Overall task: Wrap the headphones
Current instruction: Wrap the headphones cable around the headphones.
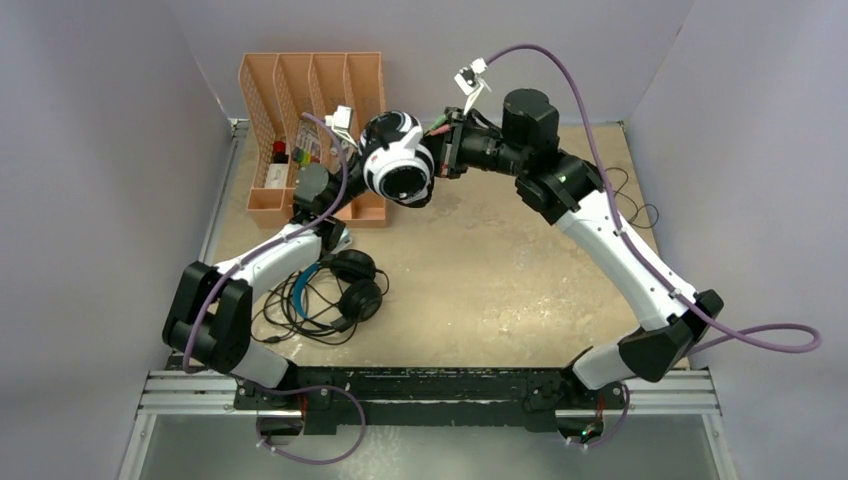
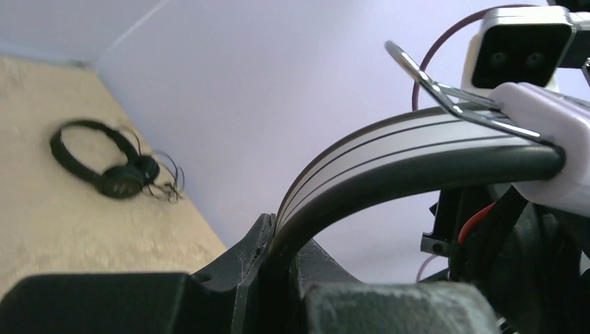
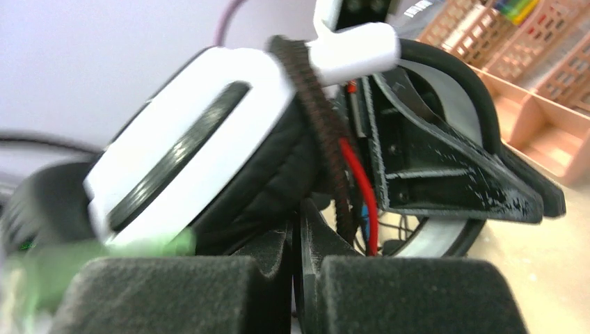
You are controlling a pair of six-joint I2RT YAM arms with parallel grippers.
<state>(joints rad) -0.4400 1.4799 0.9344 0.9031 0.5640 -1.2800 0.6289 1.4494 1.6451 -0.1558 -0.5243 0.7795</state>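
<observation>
Headphones with a blue headband (image 1: pixel 340 285) lie near the worktop's (image 1: pixel 480 270) near-left corner, their cable loose around them. Farther back, the white-and-black headset (image 1: pixel 398 158) hangs above the worktop between both tools: the left tool (image 2: pixel 275 271) is clamped on its headband, the right tool (image 3: pixel 306 271) pinched together under an earcup. A slim black headset (image 2: pixel 111 170) lies by the right edge.

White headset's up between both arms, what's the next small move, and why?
Probably open the right gripper, which seems to pinch the braided cable, to let it go beside the white-and-black headset. The left gripper clamps its headband, steadying it.
</observation>
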